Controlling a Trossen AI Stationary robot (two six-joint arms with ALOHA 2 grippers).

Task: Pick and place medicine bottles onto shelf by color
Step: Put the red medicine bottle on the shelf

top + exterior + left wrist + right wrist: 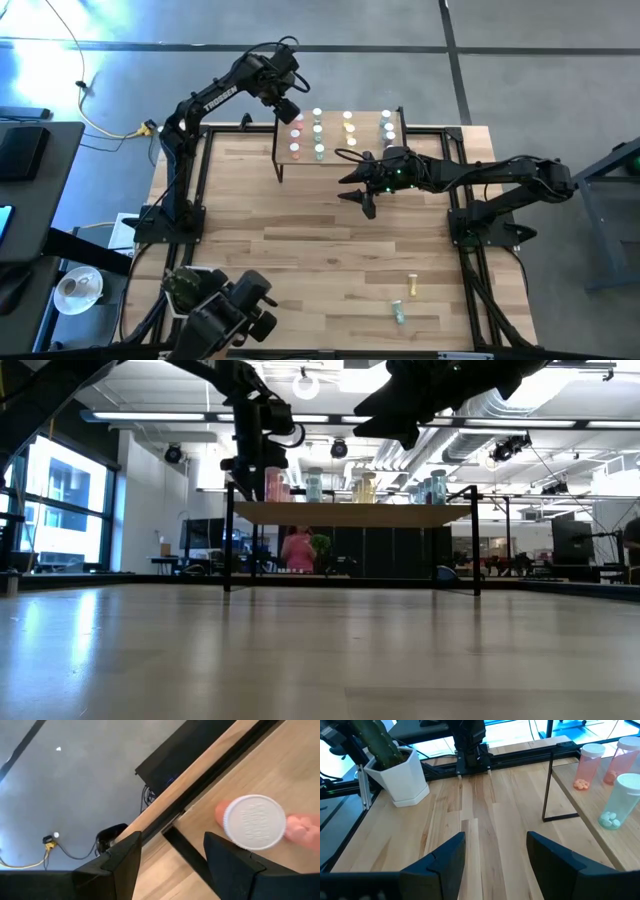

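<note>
The left gripper (291, 112) is held with jaws apart and empty, a pink bottle (252, 822) just beside it on the shelf (340, 161); the right gripper (362, 196), jaws also apart, is seen near the shelf's front.

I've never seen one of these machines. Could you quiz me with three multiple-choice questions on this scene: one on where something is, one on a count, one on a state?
1. Where is the left end effector?
A. over the shelf's left end
B. by the plant pot
C. at the table's near edge

2. How many bottles lie loose on the table, off the shelf?
A. none
B. two
C. six

3. How does the right end effector stand?
A. open and empty
B. shut on a bottle
C. gripping the shelf

Answers: 1 A, it hangs above the pink bottles. 2 B, a yellow bottle and a green bottle. 3 A, only table shows between its fingers.
</note>
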